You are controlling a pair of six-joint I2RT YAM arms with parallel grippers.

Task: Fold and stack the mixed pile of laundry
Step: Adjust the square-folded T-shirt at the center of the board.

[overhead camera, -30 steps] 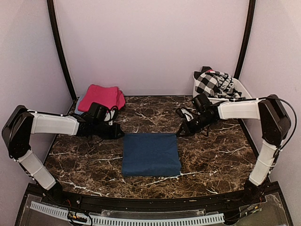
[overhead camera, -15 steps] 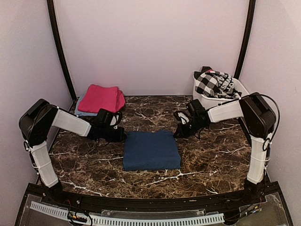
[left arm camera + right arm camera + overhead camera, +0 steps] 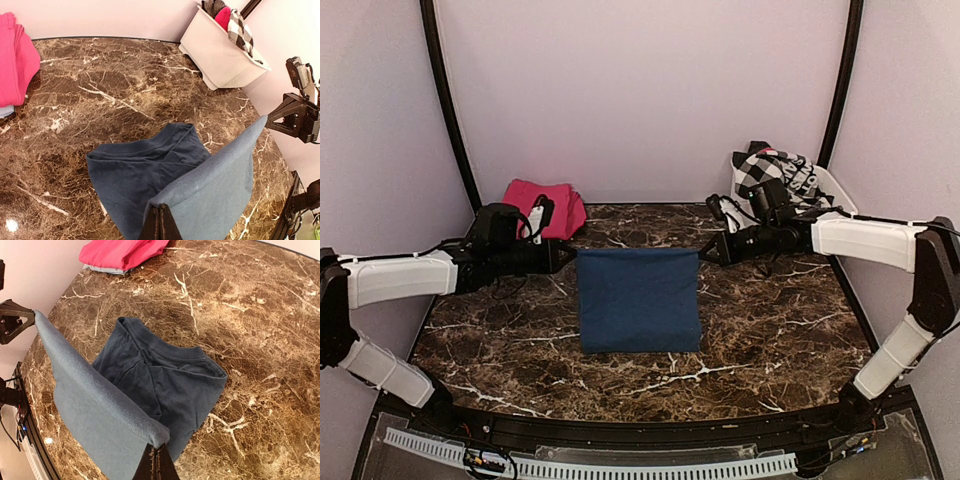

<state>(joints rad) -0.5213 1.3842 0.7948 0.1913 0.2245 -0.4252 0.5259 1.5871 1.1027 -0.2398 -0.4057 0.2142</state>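
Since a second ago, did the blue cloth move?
Yes. The blue cloth shifted toward the back wall, its far edge now closer to the pink cloth.

Brown marble tabletop [image 3: 770, 330], pale lilac walls [image 3: 640, 90]

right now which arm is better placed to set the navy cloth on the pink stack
Probably left: the left gripper pinches a corner of the navy cloth, right beside the pink stack. The right gripper holds the other corner, farther off.
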